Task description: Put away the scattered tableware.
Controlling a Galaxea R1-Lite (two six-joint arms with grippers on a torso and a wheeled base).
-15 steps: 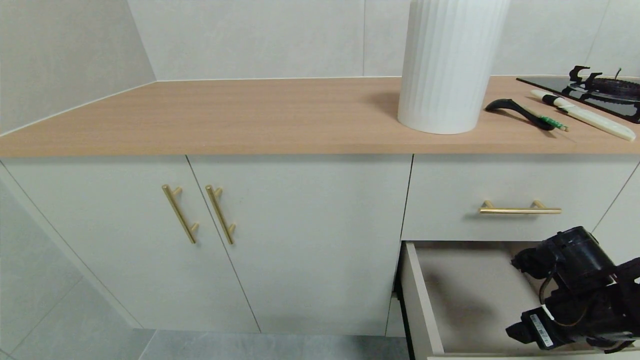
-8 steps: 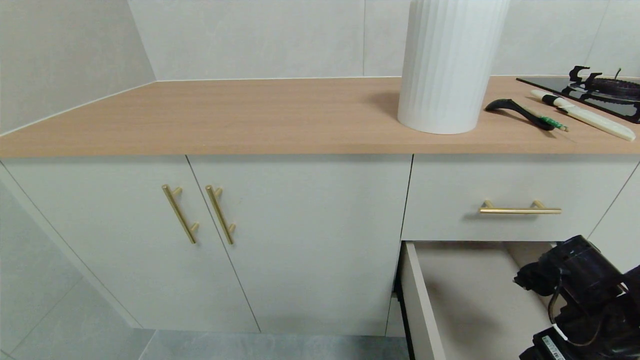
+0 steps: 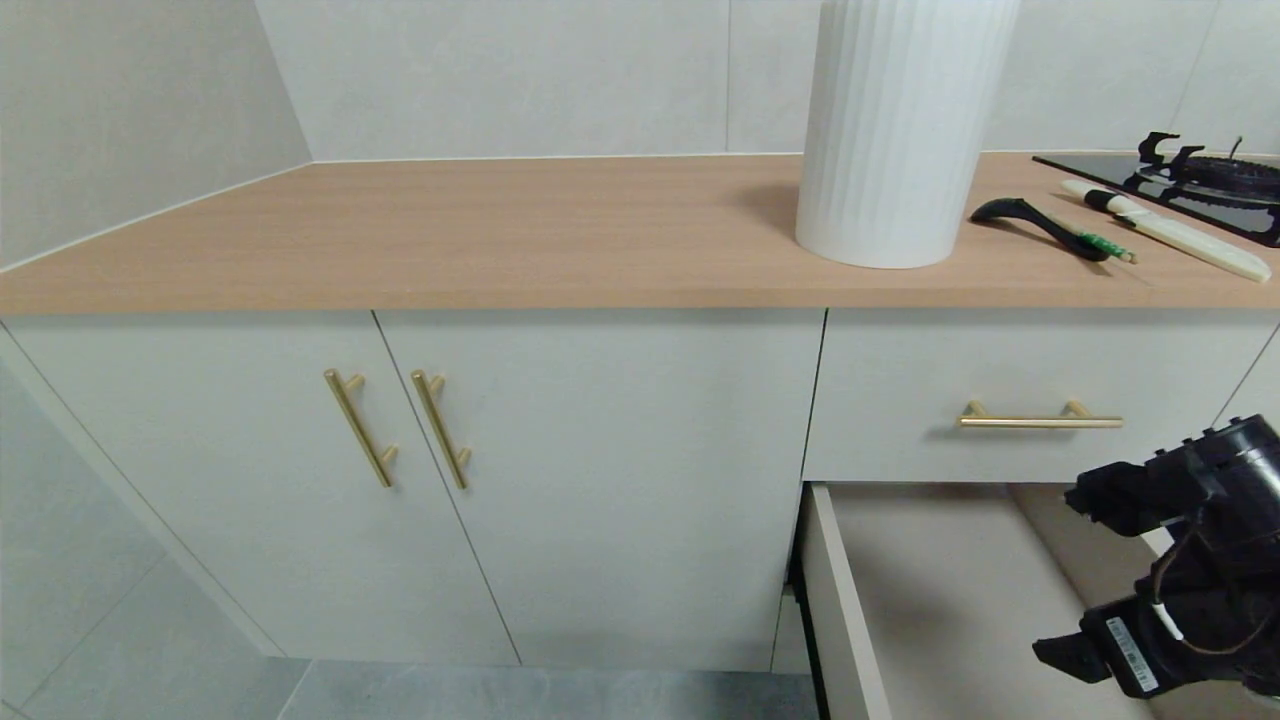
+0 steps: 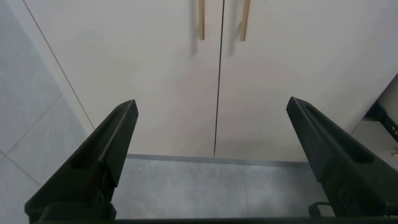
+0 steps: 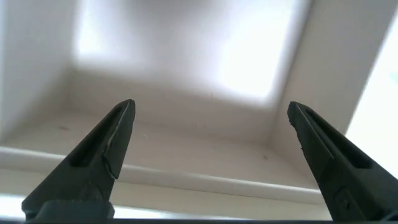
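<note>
left gripper (image 4: 210,106): fingers spread wide, empty, facing the doors (image 4: 217,62) low by the floor
right gripper (image 5: 210,104): fingers spread wide, empty, over the inside of the drawer (image 3: 835,590)
drawer: pulled out, under a shut drawer with a brass handle
doors: shut, two brass handles side by side
counter (image 3: 500,230): bears the tableware, right of the vase (image 3: 895,130)
tableware: black spoon (image 3: 1040,228), green-tipped utensil (image 3: 1105,245) at its handle end, white knife (image 3: 1180,232) just beyond
vase: white, ribbed, upright
stove (image 3: 1200,180): far right, behind the knife
</note>
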